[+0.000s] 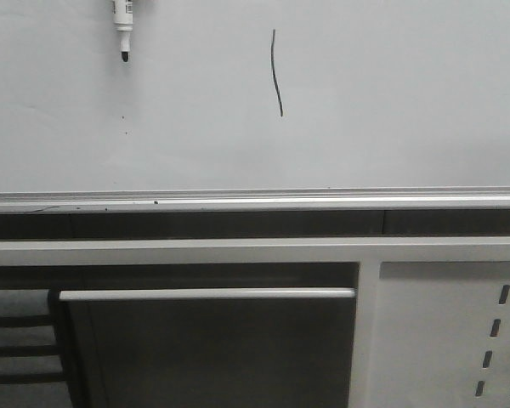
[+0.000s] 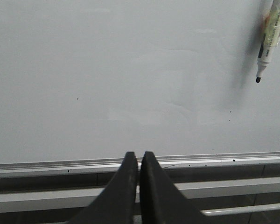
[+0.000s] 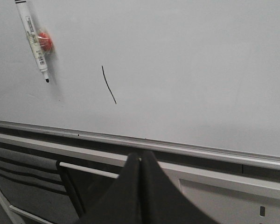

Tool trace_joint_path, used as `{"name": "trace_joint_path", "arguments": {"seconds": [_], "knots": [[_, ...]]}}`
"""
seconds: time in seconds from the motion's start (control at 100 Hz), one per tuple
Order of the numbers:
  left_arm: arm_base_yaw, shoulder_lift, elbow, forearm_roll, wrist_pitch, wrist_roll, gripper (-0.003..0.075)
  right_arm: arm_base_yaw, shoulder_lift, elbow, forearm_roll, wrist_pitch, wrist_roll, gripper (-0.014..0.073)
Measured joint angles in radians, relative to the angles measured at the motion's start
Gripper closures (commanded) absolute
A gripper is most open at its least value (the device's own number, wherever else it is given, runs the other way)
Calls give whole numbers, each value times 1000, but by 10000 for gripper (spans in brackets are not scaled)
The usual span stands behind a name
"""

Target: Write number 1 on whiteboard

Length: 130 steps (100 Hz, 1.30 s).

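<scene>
The whiteboard fills the upper part of the front view, with its silver rail below. The number 1 is a thin curved black stroke on it, also in the right wrist view. A white marker hangs tip-down on the board, left of the stroke; it also shows in the left wrist view and in the right wrist view with an orange piece on it. My left gripper is shut and empty, back from the board. My right gripper is shut and empty too.
Below the rail runs a white frame bar, a dark opening with a white crossbar, and a white perforated panel at the right. Small dark specks dot the board.
</scene>
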Motion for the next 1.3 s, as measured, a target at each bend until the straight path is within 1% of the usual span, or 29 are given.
{"name": "trace_joint_path", "arguments": {"seconds": [0.18,0.25,0.3,0.32,0.4,0.44,0.5,0.58,0.72,0.94,1.3], "knots": [[0,0,0,0,0,0,741,0,0,0,-2,0,0,665],[0,0,0,0,0,0,741,0,0,0,-56,0,9,665],[0,0,0,0,0,0,741,-2,0,7,-146,-18,60,665],[0,0,0,0,0,0,741,-2,0,11,-174,-33,94,665],[0,0,0,0,2,0,741,-14,0,48,-362,-111,263,665],[0,0,0,0,2,0,741,-28,0,72,-442,-139,321,665],[0,0,0,0,2,0,741,-50,0,105,-515,-175,394,665],[0,0,0,0,2,0,741,-95,0,159,-569,-213,434,665],[0,0,0,0,2,0,741,-144,0,251,-597,-281,455,665],[0,0,0,0,4,0,741,-148,0,251,-623,-289,461,665],[0,0,0,0,4,0,741,-148,0,251,-624,-287,466,665]]}}
